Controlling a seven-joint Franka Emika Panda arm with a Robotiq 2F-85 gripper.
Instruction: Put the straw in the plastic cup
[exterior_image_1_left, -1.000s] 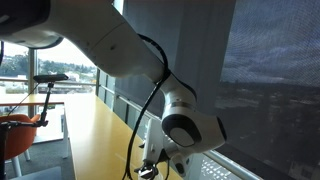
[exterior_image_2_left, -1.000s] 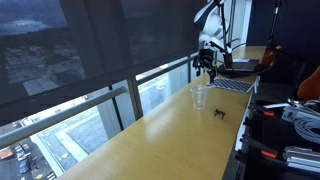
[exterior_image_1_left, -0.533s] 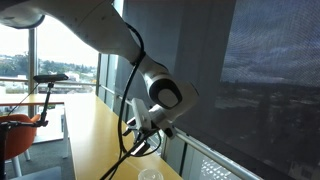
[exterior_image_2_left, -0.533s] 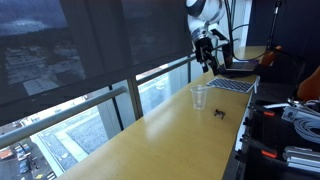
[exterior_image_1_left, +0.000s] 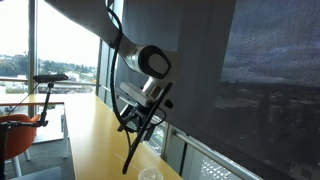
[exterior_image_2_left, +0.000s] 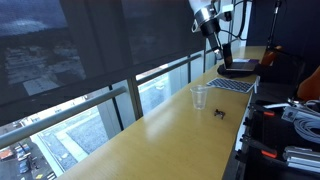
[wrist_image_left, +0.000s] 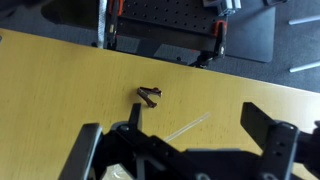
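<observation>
Up above the plastic cup (exterior_image_2_left: 200, 96) the arm's tool (wrist_image_left: 172, 122) is hanging high over the yellow tabletop (exterior_image_2_left: 150, 140), jaws spread wide and nothing between them as far as I can see. Cup's standing upright on the tabletop with a little dark clip-looking thing (exterior_image_2_left: 220, 111) just beside it, and the straw (wrist_image_left: 195, 123) is lying flat on the wood close to that clip, outside the cup, though you only really catch it from the wrist view. Behind the cup, a row of dark window shades (exterior_image_2_left: 90, 50) runs along the far side of the tabletop.
</observation>
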